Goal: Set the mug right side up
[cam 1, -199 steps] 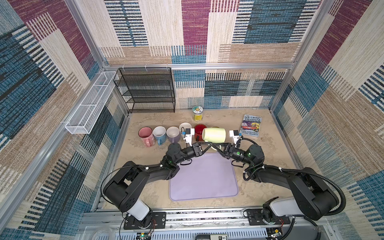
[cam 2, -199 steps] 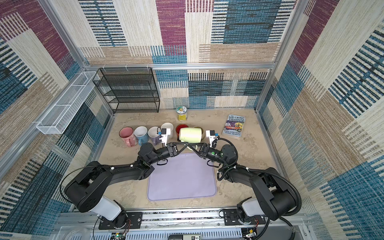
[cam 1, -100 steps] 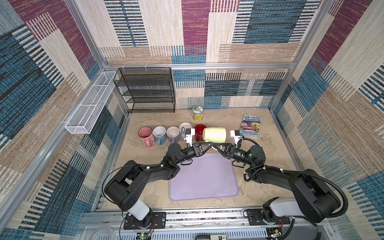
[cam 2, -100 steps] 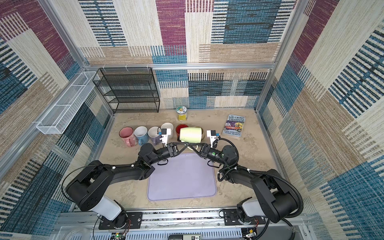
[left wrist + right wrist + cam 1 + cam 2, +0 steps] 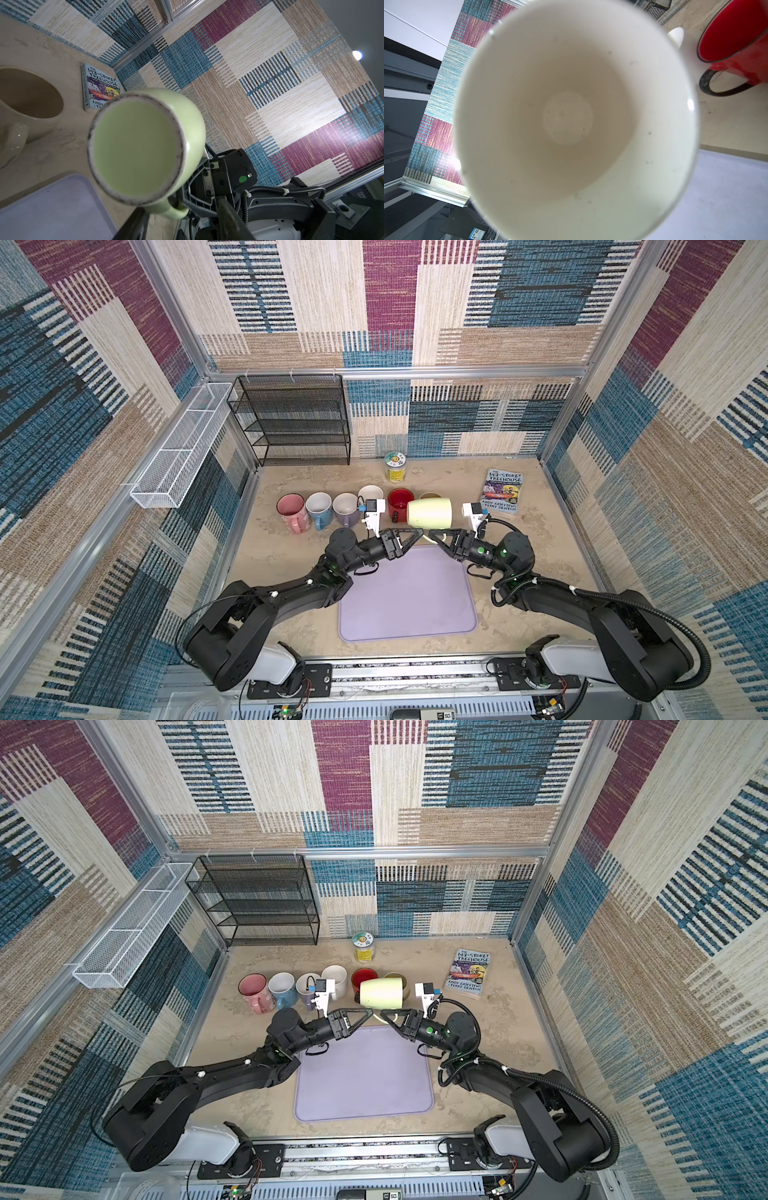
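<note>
Green mug (image 5: 430, 512) sideways — handle (image 5: 172, 209) clamped in right gripper (image 5: 433, 535), left gripper (image 5: 417, 536) beside, spread unclear

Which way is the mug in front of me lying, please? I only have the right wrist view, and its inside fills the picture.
Observer: In both top views the pale green mug is on its side, raised off the table, with its mouth towards the right arm.
Operator: Thank you. What holds it there?
Observer: The right tool is shut on its handle, as the left wrist view shows.
Operator: Is anything standing behind it?
Observer: Yes, a tan mug stands upright on the table just beyond it.
</note>
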`<state>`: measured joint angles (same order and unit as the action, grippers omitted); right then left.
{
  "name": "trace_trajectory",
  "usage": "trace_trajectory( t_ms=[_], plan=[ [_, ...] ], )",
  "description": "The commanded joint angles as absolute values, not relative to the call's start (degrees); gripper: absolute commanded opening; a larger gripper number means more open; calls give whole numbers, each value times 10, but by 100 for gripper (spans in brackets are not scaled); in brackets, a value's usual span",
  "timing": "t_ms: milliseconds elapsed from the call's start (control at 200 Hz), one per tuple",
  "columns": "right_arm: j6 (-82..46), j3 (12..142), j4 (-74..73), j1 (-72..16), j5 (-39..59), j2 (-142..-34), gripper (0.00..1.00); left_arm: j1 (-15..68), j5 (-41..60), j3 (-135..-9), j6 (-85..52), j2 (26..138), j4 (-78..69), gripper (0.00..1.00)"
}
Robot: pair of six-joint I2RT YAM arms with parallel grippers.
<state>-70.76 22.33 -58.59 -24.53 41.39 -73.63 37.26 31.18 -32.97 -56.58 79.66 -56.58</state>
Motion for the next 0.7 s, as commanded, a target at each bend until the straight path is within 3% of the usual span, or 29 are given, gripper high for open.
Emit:
trace_trajectory(
  t_ms=[0, 185, 361, 586, 696],
  plan=[
    [-684, 223, -596, -244, 406, -721, 0, 373, 291, -325, -496, 755, -489, 60],
    [-648, 225, -527, -241, 405, -684, 0, 373, 259, -321, -424, 657, -338, 64],
    [-567, 252, -381, -240, 397, -639, 0, 373, 228, -326, -367, 559, -195, 90],
    [-454, 307, -166, -236, 371, -603, 0, 372, 168, -356, -302, 467, -24, 100],
    [-414, 332, -88, -233, 362, -597, 0, 372, 131, -383, -272, 442, 67, 99]
  ],
)
